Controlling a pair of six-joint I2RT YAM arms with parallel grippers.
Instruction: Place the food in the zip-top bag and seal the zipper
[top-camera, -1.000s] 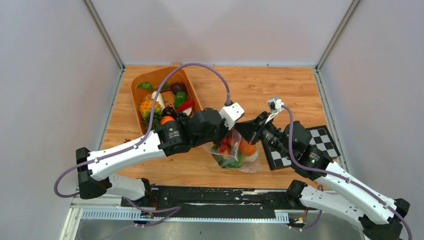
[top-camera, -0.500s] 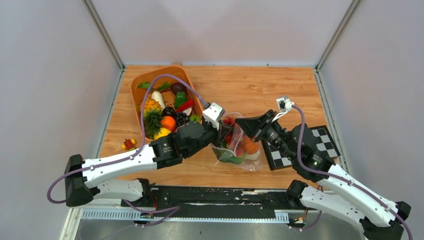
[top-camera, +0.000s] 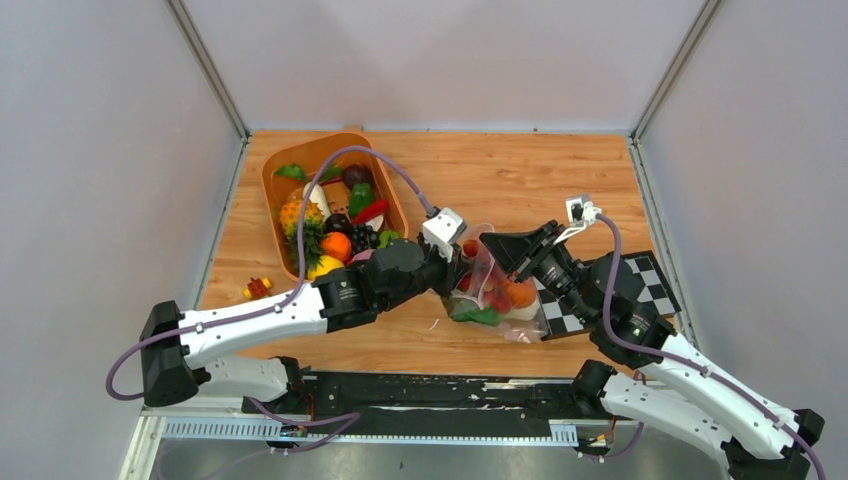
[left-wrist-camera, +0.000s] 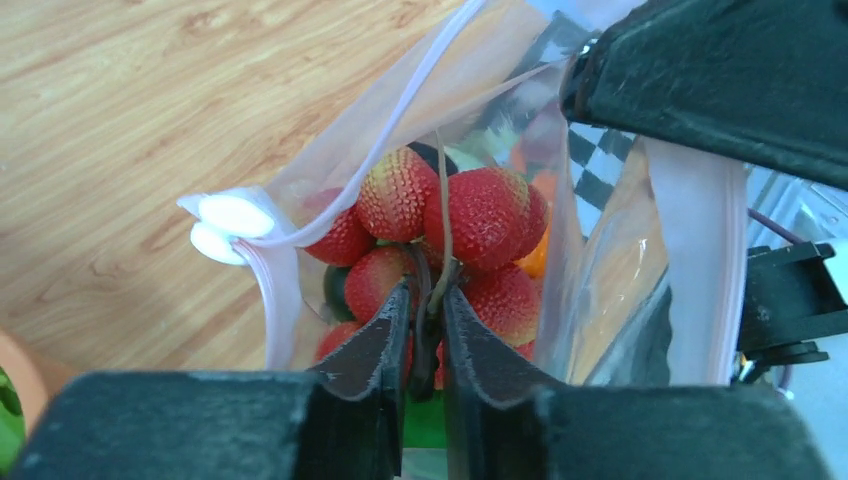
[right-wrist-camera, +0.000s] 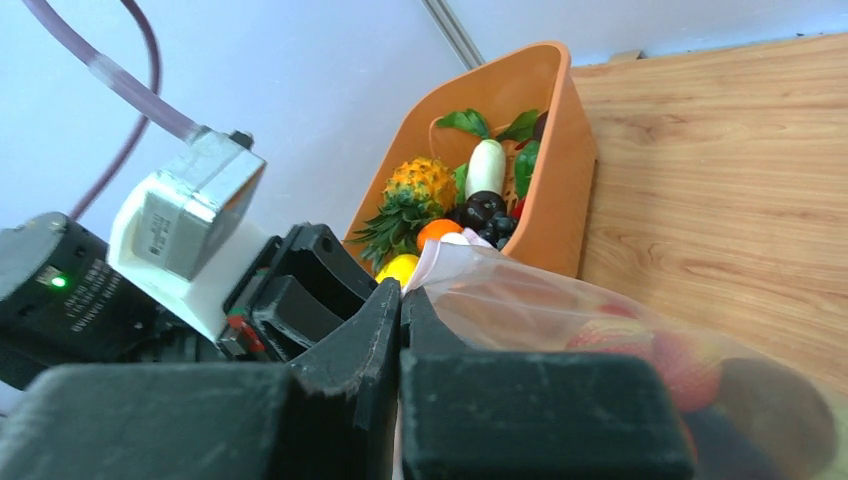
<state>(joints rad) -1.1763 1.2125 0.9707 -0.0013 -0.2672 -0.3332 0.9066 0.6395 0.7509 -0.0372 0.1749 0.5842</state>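
Note:
The zip-top bag (top-camera: 505, 305) stands mid-table with its mouth open, holding green, red and orange food. My right gripper (right-wrist-camera: 402, 290) is shut on the mouth's edge and holds it up. The pinkish zipper (left-wrist-camera: 700, 260) runs along the mouth with its two sides apart. My left gripper (left-wrist-camera: 427, 290) reaches into the mouth from the left. Its jaws stand a narrow slit apart, with the stems of a bunch of strawberries (left-wrist-camera: 480, 215) lying between the fingers. The berries rest on the food inside the bag (left-wrist-camera: 610, 260).
The orange tub (top-camera: 275, 215) at the back left holds several more toy fruits and vegetables, also seen behind the bag (right-wrist-camera: 560, 180). A checkered board (top-camera: 645, 275) lies right of the bag, under my right arm. A small red-and-yellow toy (top-camera: 257, 288) lies on the wood at the left.
My left gripper pulled back toward the tub, then came right again into the bag's mouth with the strawberries. The bag and my right gripper have shifted a little to the right.

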